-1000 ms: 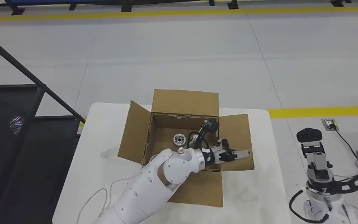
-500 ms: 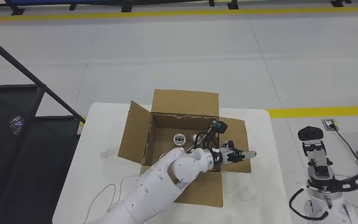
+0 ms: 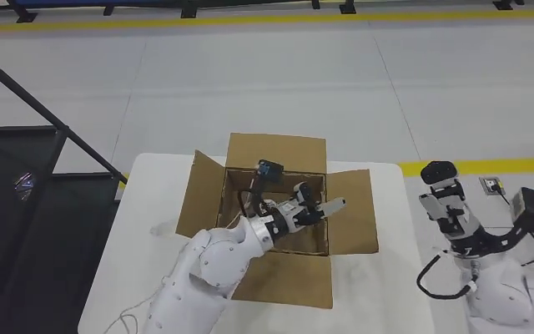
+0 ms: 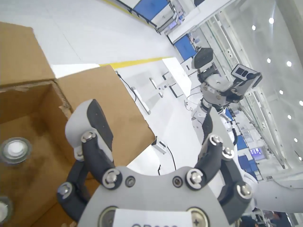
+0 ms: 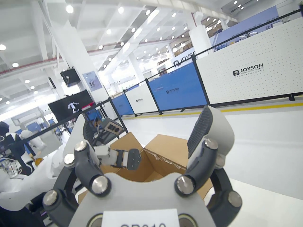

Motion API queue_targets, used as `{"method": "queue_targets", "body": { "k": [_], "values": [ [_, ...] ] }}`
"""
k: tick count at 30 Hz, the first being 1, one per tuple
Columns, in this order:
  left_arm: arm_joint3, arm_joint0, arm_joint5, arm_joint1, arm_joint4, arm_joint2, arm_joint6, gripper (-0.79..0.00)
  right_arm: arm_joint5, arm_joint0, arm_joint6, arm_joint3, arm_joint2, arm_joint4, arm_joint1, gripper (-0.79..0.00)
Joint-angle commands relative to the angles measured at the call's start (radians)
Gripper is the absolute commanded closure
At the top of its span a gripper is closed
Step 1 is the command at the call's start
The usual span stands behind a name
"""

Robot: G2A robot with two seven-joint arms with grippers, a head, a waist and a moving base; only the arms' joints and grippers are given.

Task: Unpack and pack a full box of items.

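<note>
Over the box (image 3: 275, 154), which sits at the tabletop's (image 3: 150, 209) far edge, I see my left gripper (image 3: 321, 203) spread and empty. Off the right edge, my right gripper (image 5: 144, 124) is spread too.

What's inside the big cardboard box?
Two small round things with white middles lie on the box floor. The left gripper, open, hangs above the box, and seen from above its arm covers part of the floor, so more could be hidden.
</note>
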Motion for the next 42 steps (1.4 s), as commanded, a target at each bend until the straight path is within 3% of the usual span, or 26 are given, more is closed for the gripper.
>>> {"method": "queue_targets", "body": {
  "k": [1, 7, 11, 16, 19, 32, 34, 37, 42],
  "values": [
    [-0.079, 0.064, -0.007, 0.014, 0.002, -0.082, -0.012, -0.785, 0.028, 0.037, 0.067, -0.007, -0.037, -0.042, 0.003, -0.785],
    [-0.219, 0.217, -0.059, 0.050, -0.079, -0.330, -0.043, -0.785, 0.115, 0.180, 0.231, 0.005, -0.226, -0.263, 0.003, -0.785],
    [-0.269, 0.323, -0.100, 0.068, -0.138, -0.503, -0.041, -0.785, 0.188, 0.284, 0.300, 0.056, -0.413, -0.406, -0.011, -0.785],
    [-0.280, 0.446, -0.160, 0.082, -0.227, -0.681, -0.018, -0.785, 0.298, 0.430, 0.454, 0.183, -0.621, -0.470, -0.041, -0.785],
    [-0.277, 0.505, -0.197, 0.087, -0.270, -0.758, -0.009, -0.785, 0.326, 0.477, 0.489, 0.210, -0.669, -0.427, -0.053, -0.785],
    [-0.278, 0.510, -0.203, 0.088, -0.272, -0.763, -0.010, -0.785, 0.324, 0.475, 0.492, 0.209, -0.674, -0.440, -0.052, -0.785],
    [-0.278, 0.513, -0.194, 0.088, -0.274, -0.759, -0.001, -0.785, 0.336, 0.474, 0.519, 0.198, -0.714, -0.545, -0.053, -0.785],
    [-0.274, 0.514, -0.176, 0.090, -0.279, -0.750, 0.005, -0.785, 0.439, 0.493, 0.587, 0.199, -0.769, -0.679, -0.060, -0.785],
    [-0.262, 0.517, -0.176, 0.095, -0.291, -0.747, -0.002, -0.785, 0.458, 0.549, 0.628, 0.274, -0.820, -0.759, -0.072, -0.785]
  ]
}}
